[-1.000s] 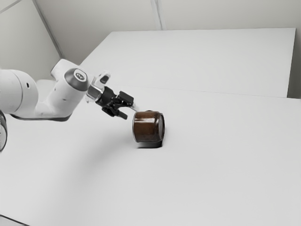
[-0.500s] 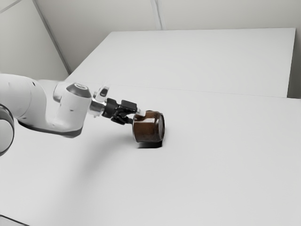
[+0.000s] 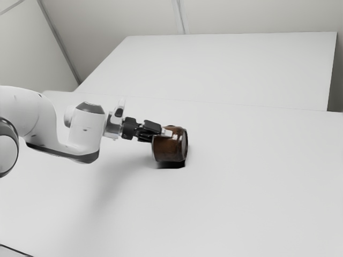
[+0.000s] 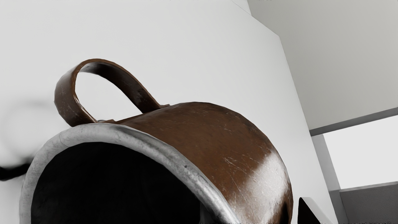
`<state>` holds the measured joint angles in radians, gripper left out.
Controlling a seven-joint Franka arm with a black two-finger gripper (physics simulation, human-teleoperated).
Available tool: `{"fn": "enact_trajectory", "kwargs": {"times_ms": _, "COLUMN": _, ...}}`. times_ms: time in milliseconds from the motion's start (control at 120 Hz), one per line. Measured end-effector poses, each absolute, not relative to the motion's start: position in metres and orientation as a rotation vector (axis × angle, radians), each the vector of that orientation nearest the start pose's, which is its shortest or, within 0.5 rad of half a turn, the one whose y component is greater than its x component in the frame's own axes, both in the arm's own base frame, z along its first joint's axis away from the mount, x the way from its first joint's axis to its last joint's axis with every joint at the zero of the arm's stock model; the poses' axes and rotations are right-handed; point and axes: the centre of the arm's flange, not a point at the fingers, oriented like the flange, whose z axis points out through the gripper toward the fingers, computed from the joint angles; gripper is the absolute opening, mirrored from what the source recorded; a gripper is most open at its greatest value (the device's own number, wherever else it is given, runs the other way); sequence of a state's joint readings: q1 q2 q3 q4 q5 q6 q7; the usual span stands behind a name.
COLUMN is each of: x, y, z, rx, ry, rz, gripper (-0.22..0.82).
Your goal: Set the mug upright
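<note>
The brown metal mug lies on its side on the white table, its mouth toward the arm and its base toward the exterior view's right. My gripper is at the mouth end, with one pale fingertip overlapping the upper part of the mug's wall. In the wrist view the mug shows its grey rim, dark inside and looped handle. There the gripper stands open, one finger outside the wall with a small gap to it; the other finger is hidden, and I cannot tell whether it is inside the mouth.
The white table stretches around the mug. A large white panel stands beyond it in the exterior view, with grey walls behind. A dark shadow lies beneath the mug.
My gripper has moved toward the exterior view's right and levelled out, from short of the mug to overlapping its mouth end. The mug has stayed in place.
</note>
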<state>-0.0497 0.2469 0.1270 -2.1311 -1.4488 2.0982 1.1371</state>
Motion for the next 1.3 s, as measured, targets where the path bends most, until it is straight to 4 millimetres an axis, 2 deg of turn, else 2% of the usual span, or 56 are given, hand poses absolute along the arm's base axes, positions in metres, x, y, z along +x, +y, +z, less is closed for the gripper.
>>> {"fn": "enact_trajectory", "kwargs": {"times_ms": 83, "x": 0.570, "y": -0.008, "z": 0.302, "rx": 2.080, "ry": -0.086, "rz": 0.527, "gripper": 0.09}}
{"fn": "enact_trajectory", "kwargs": {"times_ms": 183, "x": 0.570, "y": -0.011, "z": 0.305, "rx": 2.074, "ry": -0.116, "rz": 0.545, "gripper": 0.00}}
{"fn": "enact_trajectory", "kwargs": {"times_ms": 325, "x": 0.571, "y": -0.016, "z": 0.313, "rx": 2.068, "ry": -0.159, "rz": 0.575, "gripper": -0.10}}
{"fn": "enact_trajectory", "kwargs": {"times_ms": 425, "x": 0.569, "y": -0.017, "z": 0.325, "rx": 2.062, "ry": -0.188, "rz": 0.604, "gripper": -0.13}}
{"fn": "enact_trajectory", "kwargs": {"times_ms": 717, "x": 0.563, "y": -0.030, "z": 0.386, "rx": 2.074, "ry": -0.357, "rz": 0.701, "gripper": -0.16}}
{"fn": "enact_trajectory", "kwargs": {"times_ms": 867, "x": 0.558, "y": -0.033, "z": 0.411, "rx": 2.192, "ry": -0.525, "rz": 0.661, "gripper": -0.17}}
{"fn": "enact_trajectory", "kwargs": {"times_ms": 1017, "x": 0.556, "y": -0.030, "z": 0.428, "rx": 2.390, "ry": -0.730, "rz": 0.537, "gripper": -0.18}}
{"fn": "enact_trajectory", "kwargs": {"times_ms": 1142, "x": 0.553, "y": -0.028, "z": 0.434, "rx": 2.551, "ry": -0.825, "rz": 0.417, "gripper": -0.18}}
{"fn": "enact_trajectory", "kwargs": {"times_ms": 1300, "x": 0.546, "y": -0.029, "z": 0.436, "rx": 2.719, "ry": -0.836, "rz": 0.295, "gripper": -0.17}}
